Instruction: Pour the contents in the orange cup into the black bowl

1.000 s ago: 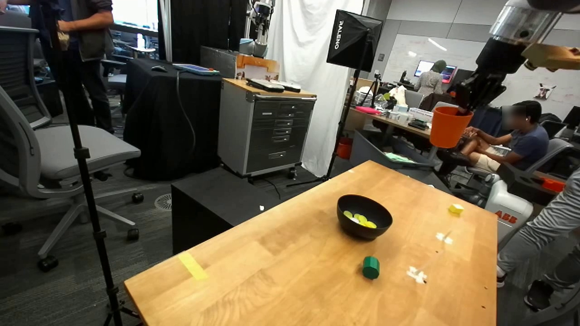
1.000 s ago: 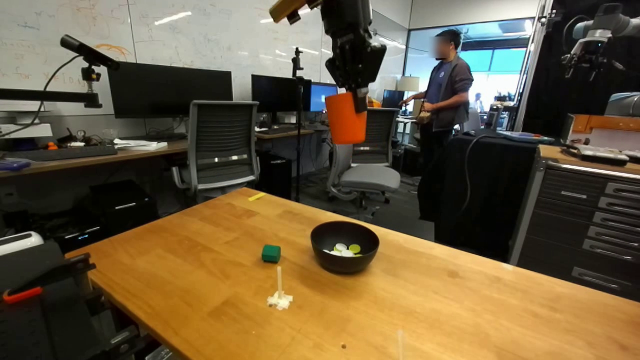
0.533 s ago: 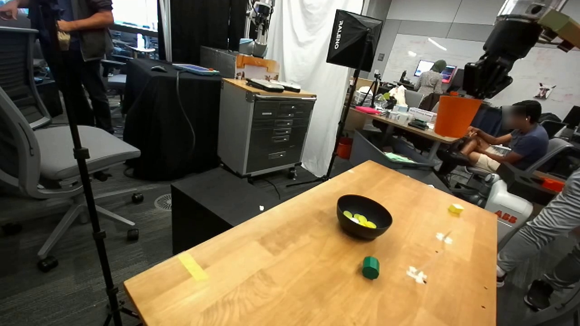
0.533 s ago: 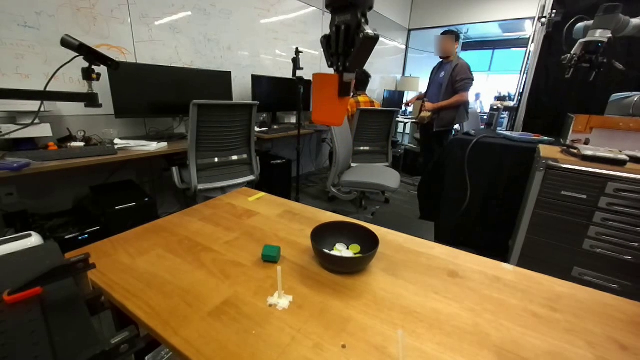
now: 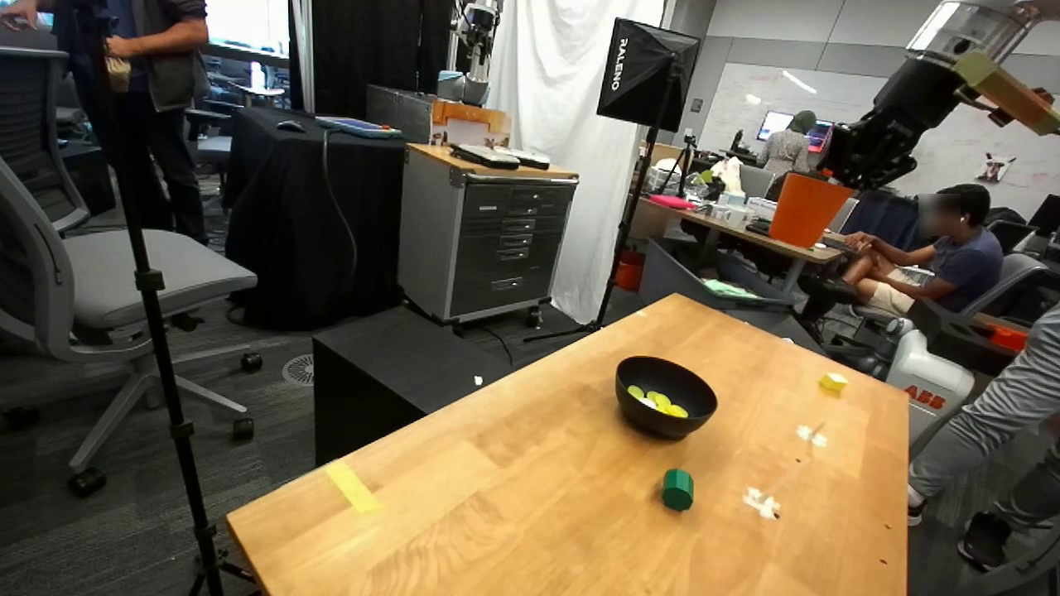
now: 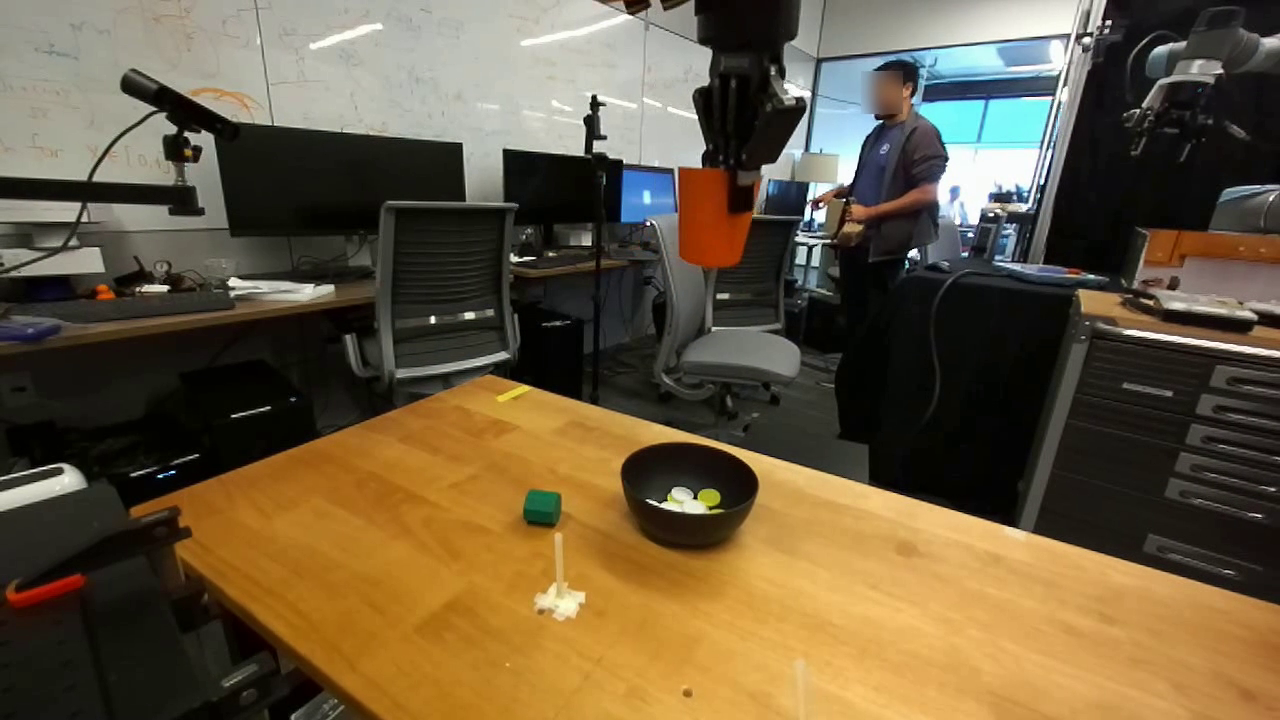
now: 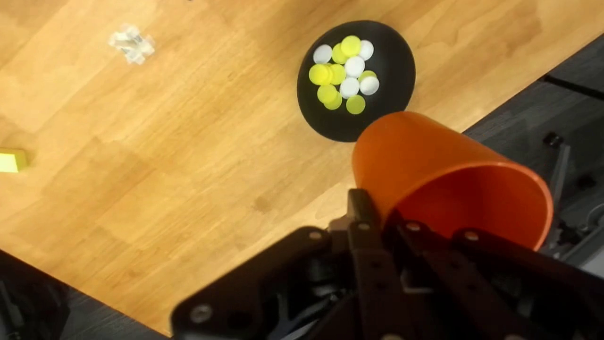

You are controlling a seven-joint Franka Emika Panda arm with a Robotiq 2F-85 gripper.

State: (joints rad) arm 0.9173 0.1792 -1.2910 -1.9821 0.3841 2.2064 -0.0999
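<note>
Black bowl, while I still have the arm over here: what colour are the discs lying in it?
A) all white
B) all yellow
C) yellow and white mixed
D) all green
C: in the wrist view the discs in the black bowl are some yellow and some white, with several overlapping.

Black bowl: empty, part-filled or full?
Part-filled: in the wrist view, yellow and white discs lie in the black bowl, its bare inside showing around them.
</note>
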